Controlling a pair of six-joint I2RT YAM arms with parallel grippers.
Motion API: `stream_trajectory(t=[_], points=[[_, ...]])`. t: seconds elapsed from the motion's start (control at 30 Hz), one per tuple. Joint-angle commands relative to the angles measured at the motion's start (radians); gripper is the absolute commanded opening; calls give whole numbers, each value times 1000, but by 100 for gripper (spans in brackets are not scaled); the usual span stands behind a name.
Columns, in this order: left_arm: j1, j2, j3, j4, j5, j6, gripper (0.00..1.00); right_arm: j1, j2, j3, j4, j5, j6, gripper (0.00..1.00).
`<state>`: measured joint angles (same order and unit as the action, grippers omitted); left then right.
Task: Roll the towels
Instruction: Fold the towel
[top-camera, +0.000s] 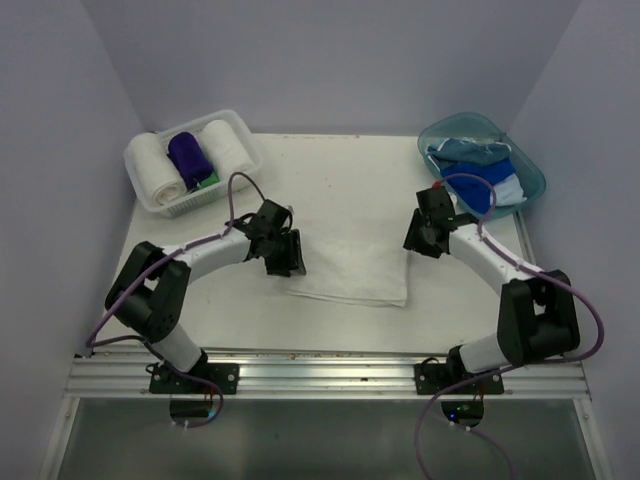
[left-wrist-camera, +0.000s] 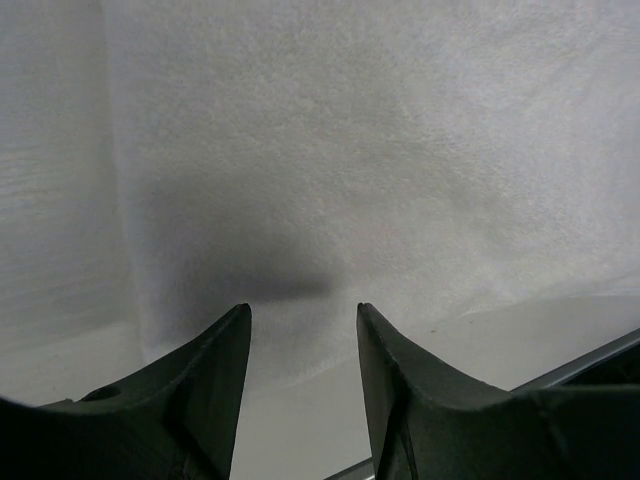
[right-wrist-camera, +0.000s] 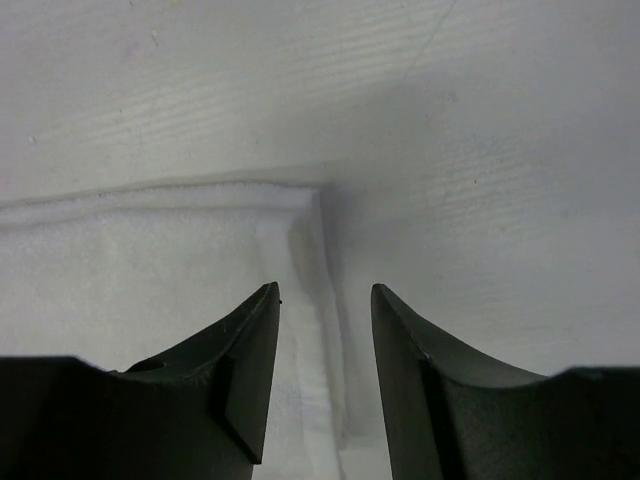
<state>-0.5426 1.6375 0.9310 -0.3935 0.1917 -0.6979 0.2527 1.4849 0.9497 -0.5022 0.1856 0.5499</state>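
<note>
Towels, one lot, several colours; we list the largest item first.

1. Counter (top-camera: 340, 180), white. It carries everything below.
2. White towel (top-camera: 350, 272), unrolled, lying flat at the middle of the counter between the two arms. Its long axis runs left to right across us, with one short hem toward each arm. We judge it the piece in hand, with no turn rolled yet.
3. Teal tub (top-camera: 532, 172), far right corner. It holds a royal blue towel (top-camera: 490, 183) and a pale blue towel (top-camera: 465, 150), both loose.
4. Lattice basket (top-camera: 165, 208), far left corner. It holds two white rolls (top-camera: 160, 170) with a purple roll (top-camera: 188, 155) between them and a green piece (top-camera: 208, 183) at the front.
5. Left fingers (top-camera: 288, 258), over the white towel's left hem. They stand moderately apart with nothing between them. In the wrist view cloth lies beneath the tips and a corner sits just beside them.
6. Right fingers (top-camera: 422, 238), at the towel's far right corner. They are likewise parted and empty. In the wrist view they straddle the right hem, cloth on one side and bare counter on the other.

Note: neither arm is clearly nearer, as each stands at its own short end. We judge the roll must travel along the short axis with both ends kept level.
</note>
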Motion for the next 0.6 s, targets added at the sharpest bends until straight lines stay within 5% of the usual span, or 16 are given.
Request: stream_trajectory(t=[0.0, 0.3, 0.57], points=[[3, -29, 109, -61, 9, 63, 50, -4, -112, -71, -13, -73, 1, 45], [1, 234, 374, -79, -43, 121, 48, 85, -212, -201, -29, -215, 22, 30], [9, 282, 278, -91, -109, 121, 46, 102, -23, -172, 31, -115, 13, 24]])
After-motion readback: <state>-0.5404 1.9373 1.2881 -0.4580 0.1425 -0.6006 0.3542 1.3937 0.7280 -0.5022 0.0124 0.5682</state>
